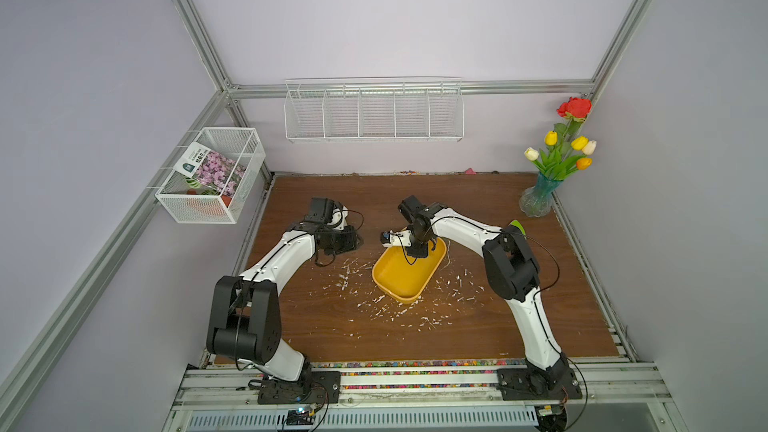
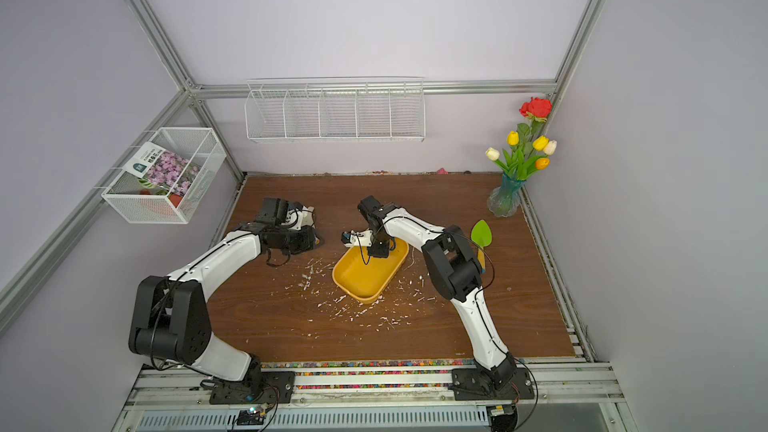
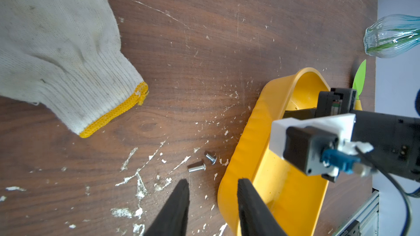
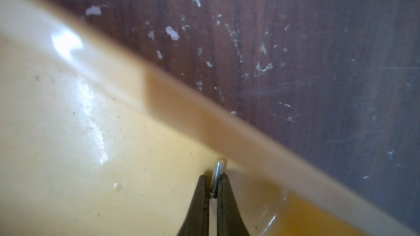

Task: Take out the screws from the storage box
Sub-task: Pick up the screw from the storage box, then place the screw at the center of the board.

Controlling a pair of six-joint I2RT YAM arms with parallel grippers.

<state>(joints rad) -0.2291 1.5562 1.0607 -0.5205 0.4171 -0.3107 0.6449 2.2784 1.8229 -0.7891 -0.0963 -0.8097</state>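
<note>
The left arm point(image 1: 286, 253) and right arm point(image 1: 465, 226) are white with big black joints. Thin black cables point(image 3: 410, 212) run along them. Each stands on a flat black base point(image 1: 324, 392). The left gripper point(image 3: 213, 180) has two black pointed fingers point(image 3: 178, 207). A small black camera point(image 3: 306, 150) in a white holder point(image 3: 302, 123) has a blue plug point(image 3: 341, 160).

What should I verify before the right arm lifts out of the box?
1. Right gripper shut on a screw: ok.
2. Grip depth: cannot tell; screw sticks out past the jaws.
3. Clearance from storage box wall: not ok, screw tip sits close to it.
4. Left gripper open, empty, outside the box: ok.
5. Two screws on the table beside the box: ok.
</note>
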